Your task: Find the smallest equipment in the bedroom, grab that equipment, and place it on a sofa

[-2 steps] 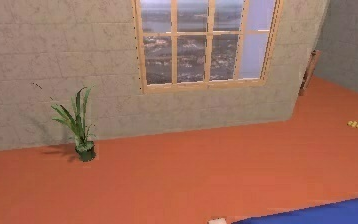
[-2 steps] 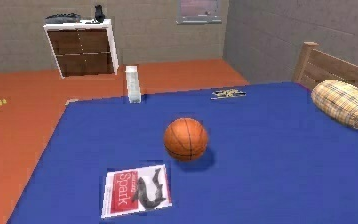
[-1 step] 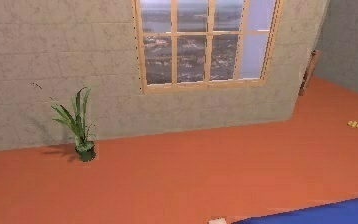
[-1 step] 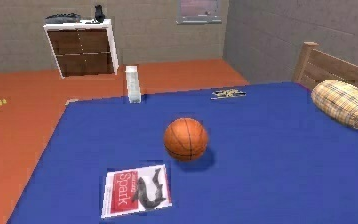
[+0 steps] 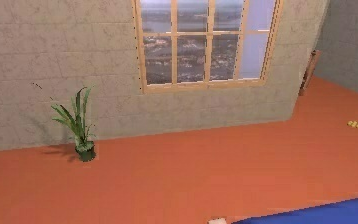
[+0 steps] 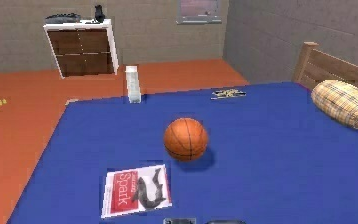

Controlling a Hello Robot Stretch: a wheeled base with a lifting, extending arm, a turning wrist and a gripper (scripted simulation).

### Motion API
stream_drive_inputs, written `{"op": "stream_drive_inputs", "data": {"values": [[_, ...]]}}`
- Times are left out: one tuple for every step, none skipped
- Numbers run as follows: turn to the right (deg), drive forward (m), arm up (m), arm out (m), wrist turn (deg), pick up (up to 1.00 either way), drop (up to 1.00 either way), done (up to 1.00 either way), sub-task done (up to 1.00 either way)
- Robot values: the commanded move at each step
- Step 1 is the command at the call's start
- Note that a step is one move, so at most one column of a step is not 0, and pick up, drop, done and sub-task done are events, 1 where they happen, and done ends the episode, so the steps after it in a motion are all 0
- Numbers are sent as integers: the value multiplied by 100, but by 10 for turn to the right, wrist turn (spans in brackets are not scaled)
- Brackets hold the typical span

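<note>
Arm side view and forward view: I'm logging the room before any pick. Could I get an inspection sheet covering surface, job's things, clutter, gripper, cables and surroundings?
Surface: blue bed top, flat, with orange floor beside it.
Job's things: orange basketball resting mid-bed, a likely candidate.
Clutter: magazine lying flat near the ball; white upright box at the bed's far edge; dark flat item; plaid pillow by the wooden headboard.
Gripper: probably the dark sliver at the arm side view's bottom edge; cannot tell whether it holds anything.
Cables: nothing seen.
Surroundings: shelf unit, potted plant, window, small yellow thing on the floor.
</note>
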Motion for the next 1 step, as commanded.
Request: {"op": "stream_drive_inputs", "data": {"values": [[0,0,0,44,0,0,0,0,0]]}}
